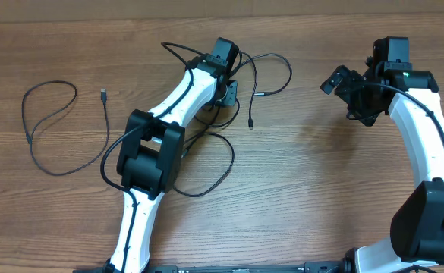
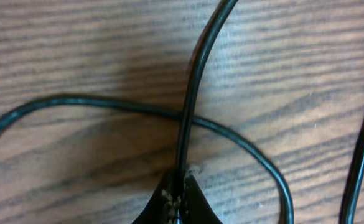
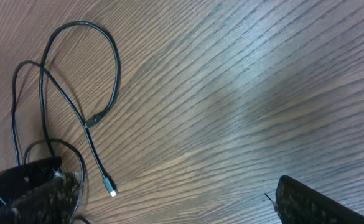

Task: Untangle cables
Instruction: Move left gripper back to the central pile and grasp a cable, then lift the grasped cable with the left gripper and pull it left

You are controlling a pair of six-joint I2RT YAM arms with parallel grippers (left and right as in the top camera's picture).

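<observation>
A brown wood-grain table (image 1: 320, 189) fills every view, its grain running from 9 to 3 o'clock in the overhead view. A paler strip lies along the table's 12 o'clock edge.

The white left arm (image 1: 180, 98) reaches from 6 o'clock up toward 12. The right arm (image 1: 426, 144) stands at 3 o'clock.

The tangled cables (image 1: 253, 80) lie at the table's centre, toward 12 o'clock, looping around and under the left arm. A separate cable (image 1: 24, 106) lies well apart at 9 o'clock, its loose loops stretched along the 12-to-6 line.

The left gripper (image 2: 177, 198) has its jaws pinched tight on one thin black cable (image 2: 193, 87). This rises from them toward 12, bending to 1 o'clock, and crosses another cord (image 2: 76, 101) that arcs from 9 toward 5 o'clock.

The right gripper (image 3: 172, 183) hovers above bare wood with its jaws spread wide, holding nothing.

One metal-tipped plug (image 1: 250, 125) of the tangle points toward 6 o'clock. The separate cable's plug (image 1: 103, 93) points toward 12.
</observation>
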